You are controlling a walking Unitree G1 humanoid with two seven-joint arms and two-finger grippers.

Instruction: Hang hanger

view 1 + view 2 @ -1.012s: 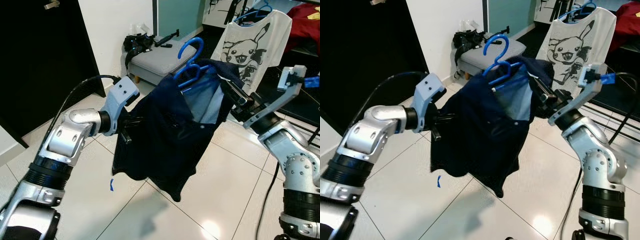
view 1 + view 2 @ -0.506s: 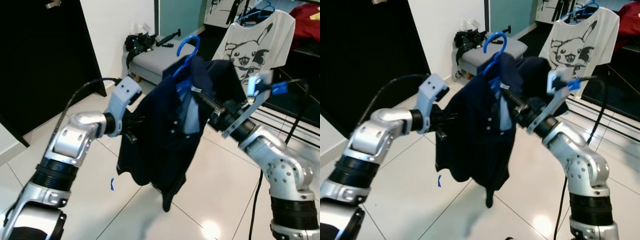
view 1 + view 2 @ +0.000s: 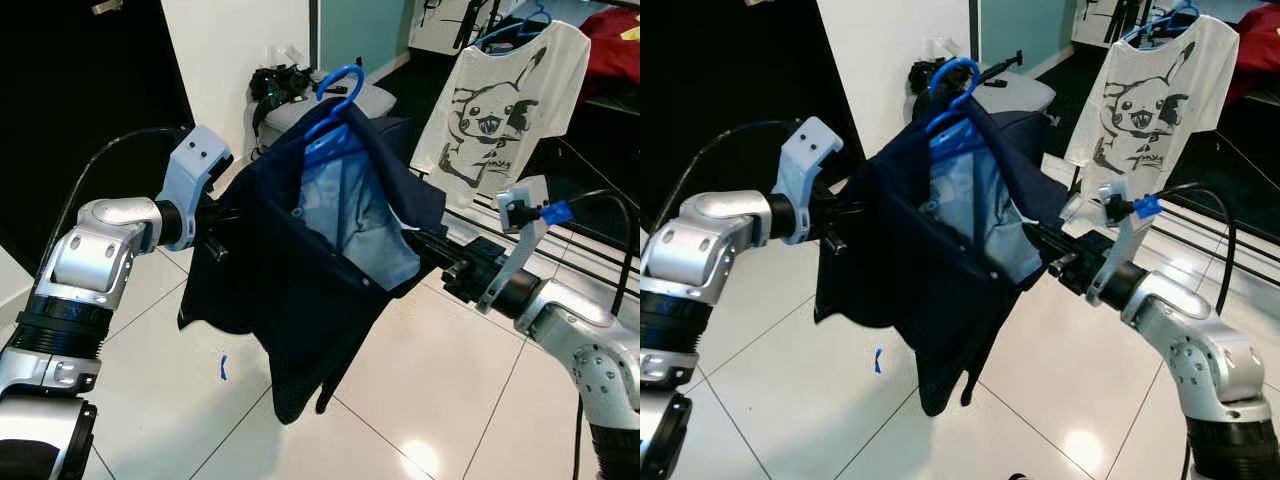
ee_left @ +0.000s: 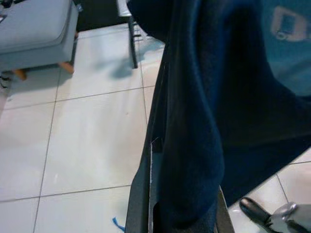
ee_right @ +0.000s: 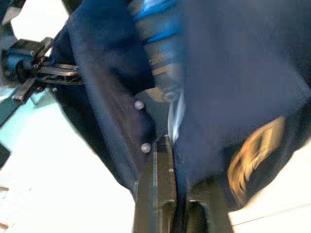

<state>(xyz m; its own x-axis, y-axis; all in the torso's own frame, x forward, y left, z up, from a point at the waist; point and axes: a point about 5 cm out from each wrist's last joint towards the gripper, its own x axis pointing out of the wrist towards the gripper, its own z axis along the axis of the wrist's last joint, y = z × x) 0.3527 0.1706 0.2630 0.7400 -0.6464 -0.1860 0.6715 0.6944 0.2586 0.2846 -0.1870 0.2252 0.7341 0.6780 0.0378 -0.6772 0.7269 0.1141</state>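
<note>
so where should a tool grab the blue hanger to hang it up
Grip the neck just below the hook of the blue hanger, coming from above. The hook stands clear over the navy shirt, while the hanger's arms lie buried in cloth, which the left tool and right tool are holding.

Grey ottoman (image 3: 375, 98), white cartoon tee (image 3: 497, 95)
</note>
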